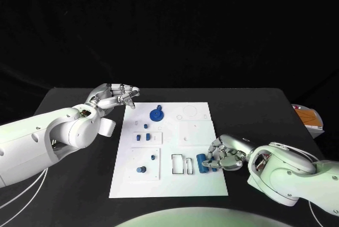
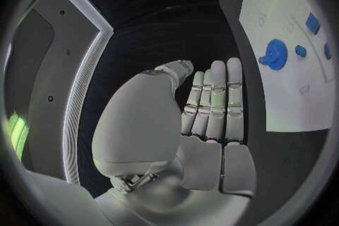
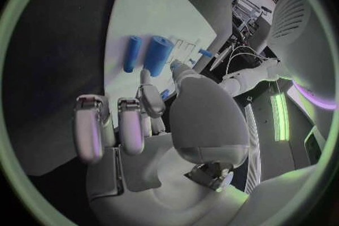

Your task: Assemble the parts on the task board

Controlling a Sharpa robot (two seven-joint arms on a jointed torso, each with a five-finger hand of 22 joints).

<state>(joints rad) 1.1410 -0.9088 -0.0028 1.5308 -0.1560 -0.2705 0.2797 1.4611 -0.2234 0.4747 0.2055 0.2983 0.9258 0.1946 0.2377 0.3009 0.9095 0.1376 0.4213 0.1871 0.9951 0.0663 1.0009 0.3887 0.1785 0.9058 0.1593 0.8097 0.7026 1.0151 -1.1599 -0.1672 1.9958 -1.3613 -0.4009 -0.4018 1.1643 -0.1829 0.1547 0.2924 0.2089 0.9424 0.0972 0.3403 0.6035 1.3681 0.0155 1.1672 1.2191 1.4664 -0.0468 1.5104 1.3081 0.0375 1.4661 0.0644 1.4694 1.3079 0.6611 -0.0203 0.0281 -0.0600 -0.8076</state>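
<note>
The white task board (image 1: 169, 185) lies mid-table. On it are a blue gear (image 1: 157, 113), small blue pegs (image 1: 146, 125), two blue blocks (image 1: 142, 137) and a round blue knob (image 1: 141, 169). My right hand (image 1: 225, 156) hovers at the board's right edge. Its thumb and a finger reach toward the near end of a thick blue cylinder (image 3: 157, 55), which lies on the board. A thinner blue cylinder (image 1: 201, 160) lies just beside it (image 3: 132, 53). My left hand (image 1: 116, 96) hovers off the board's far left corner, its fingers (image 2: 215, 101) straight and empty, with the gear (image 2: 274, 55) to their right.
Two narrow outlined slots (image 1: 182, 164) sit on the board just left of the cylinders. An orange and white box (image 1: 308, 118) stands at the table's right edge. The black table (image 1: 70, 104) runs on around the board.
</note>
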